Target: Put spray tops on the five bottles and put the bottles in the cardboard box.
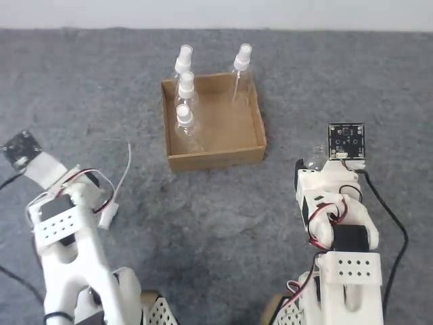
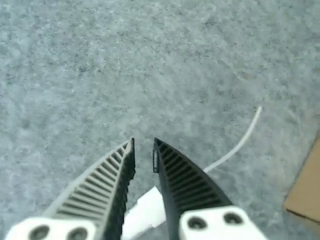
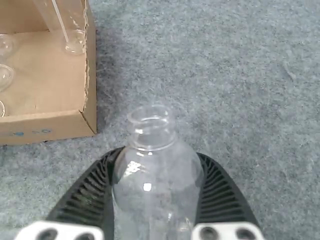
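Grey carpet [image 1: 81, 81] carries the cardboard box [image 1: 216, 158], four capped bottles [image 1: 186, 128] upright inside. Near it the right gripper [image 3: 156, 157] clamps an uncapped bottle [image 3: 155, 192], long axis along the fingers, open neck pointing past their tips. Left gripper [image 2: 143, 145], jaws narrowly parted, hangs over a loose spray top [image 2: 145, 212] on the carpet, tube aimed toward the box

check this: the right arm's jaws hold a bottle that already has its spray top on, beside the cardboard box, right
Not quite. The bottle in the jaws of the right gripper has no spray top; its neck is open, as the right wrist view shows. It is beside the cardboard box.
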Robot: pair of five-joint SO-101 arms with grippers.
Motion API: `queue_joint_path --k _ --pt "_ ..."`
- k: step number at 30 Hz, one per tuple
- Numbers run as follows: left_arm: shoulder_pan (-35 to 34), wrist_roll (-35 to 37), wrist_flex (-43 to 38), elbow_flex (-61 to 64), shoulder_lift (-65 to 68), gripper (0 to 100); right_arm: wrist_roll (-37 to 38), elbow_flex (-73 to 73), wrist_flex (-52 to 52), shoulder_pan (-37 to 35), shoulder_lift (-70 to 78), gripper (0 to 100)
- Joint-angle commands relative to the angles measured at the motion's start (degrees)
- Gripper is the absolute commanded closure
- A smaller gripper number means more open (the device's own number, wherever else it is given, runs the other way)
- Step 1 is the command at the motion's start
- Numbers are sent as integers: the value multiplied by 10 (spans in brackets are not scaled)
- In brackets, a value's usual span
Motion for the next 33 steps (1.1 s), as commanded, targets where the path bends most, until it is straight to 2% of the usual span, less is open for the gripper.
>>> queue_joint_path --k 1,9,21,26,30,33 --pt "-10 8 -12 -29 4 940 -1 -8 -15 5 -11 946" --pt "-9 -88 -16 36 4 942 -1 -8 -15 7 -11 946" --pt "-9 -105 -11 58 4 987 -1 -8 -15 7 -12 946" --pt "-5 -106 74 16 2 972 -1 -8 -15 7 -12 946" --pt "-5 -121 190 -60 4 886 -1 -8 -15 7 -13 946" --pt "-8 -145 239 -105 4 841 0 -8 -15 7 -13 946"
